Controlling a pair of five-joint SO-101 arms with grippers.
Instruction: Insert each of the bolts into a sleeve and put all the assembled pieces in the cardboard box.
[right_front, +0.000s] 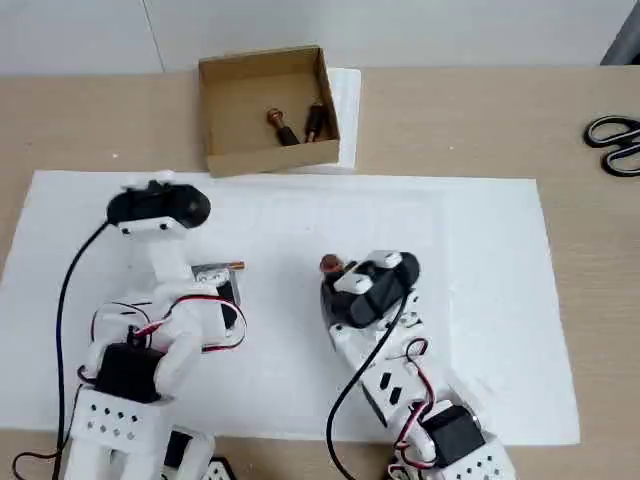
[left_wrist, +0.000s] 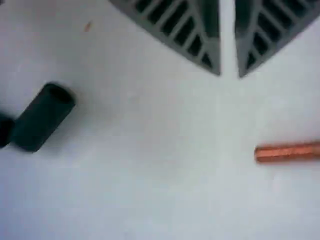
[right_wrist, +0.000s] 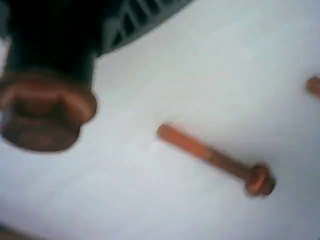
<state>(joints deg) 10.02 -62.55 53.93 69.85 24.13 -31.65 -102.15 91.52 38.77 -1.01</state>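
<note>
Your right gripper (right_front: 337, 274) is clenched on a bolt (right_wrist: 45, 112). The bolt's round copper head sticks out of a black part (right_wrist: 50, 45). That part looks like a sleeve around the bolt, but you cannot tell for sure. Near it a loose bolt (right_wrist: 215, 157) lies flat on the paper (right_front: 480, 300), apart from the gripper, and you can see it from head to tip.

Your left gripper (left_wrist: 229, 70) holds nothing. Its two grey fingers (left_wrist: 190, 30) stand a little apart over the paper, with nothing between them. A black sleeve (left_wrist: 42, 117) lies on its side on the paper, well apart from those fingers, and you can see its open end. A copper stem (left_wrist: 287, 151) also lies flat, apart from the fingers and from the sleeve.

The box (right_front: 265, 158) sits at the far side, just past the edge of the paper. Two pieces (right_front: 283, 126) lie inside it near each other, each with a copper head and a dark body.

The paper is a big white sheet that covers most of a light wood table (right_front: 450, 110). Both arms stand on its near side. A small sheet (right_front: 348, 100), also white, pokes out from under the box. Black scissors (right_front: 615, 145) lie on the bare wood by the right edge, well apart from everything else. Behind the table is a pale wall (right_front: 400, 30).
</note>
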